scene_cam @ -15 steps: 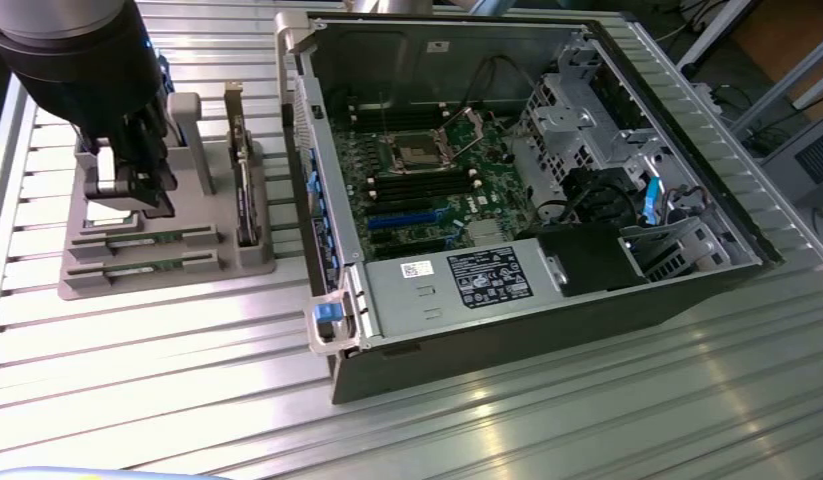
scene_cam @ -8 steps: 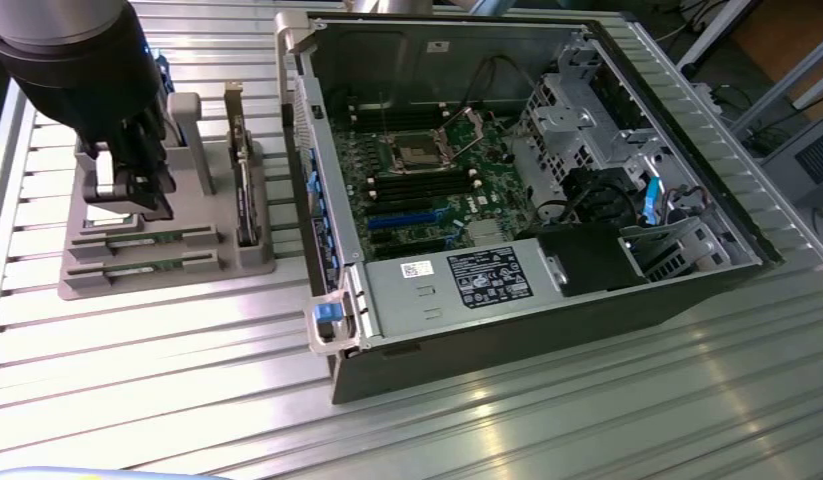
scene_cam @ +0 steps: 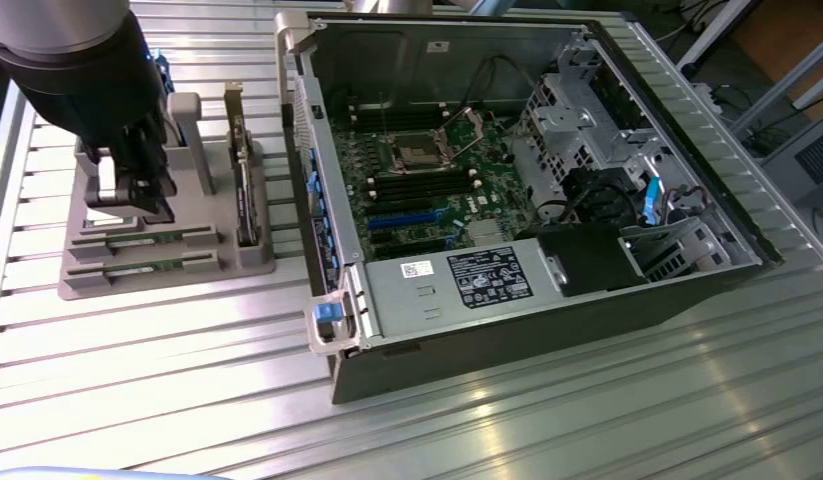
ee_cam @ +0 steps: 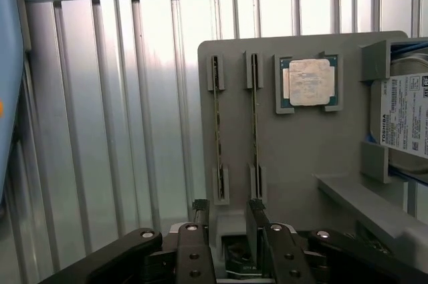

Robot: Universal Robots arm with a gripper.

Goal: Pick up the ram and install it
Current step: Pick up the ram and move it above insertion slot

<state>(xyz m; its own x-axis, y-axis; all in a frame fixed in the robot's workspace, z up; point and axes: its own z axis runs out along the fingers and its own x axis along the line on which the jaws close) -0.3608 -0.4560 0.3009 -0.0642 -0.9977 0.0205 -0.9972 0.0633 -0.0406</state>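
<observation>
Two ram sticks, thin green boards, stand on edge in slots of the grey holder (ee_cam: 301,150): one ram (ee_cam: 217,130) and a second ram (ee_cam: 255,130) beside it. My gripper (ee_cam: 227,220) hangs open above the holder's end. Its fingertips (ee_cam: 200,212) sit just past the ends of the sticks, apart from them, with nothing between them. In the exterior view the gripper (scene_cam: 134,200) hovers over the holder (scene_cam: 164,268) at the left, and a ram (scene_cam: 144,243) lies low in its slot there.
The open computer case (scene_cam: 518,300) stands to the exterior view's right of the holder, its motherboard (scene_cam: 438,190) exposed with black memory slots. On the holder also sit a square silver processor (ee_cam: 309,82) and a hard drive (ee_cam: 404,117). A ribbed metal table (scene_cam: 184,380) lies under everything.
</observation>
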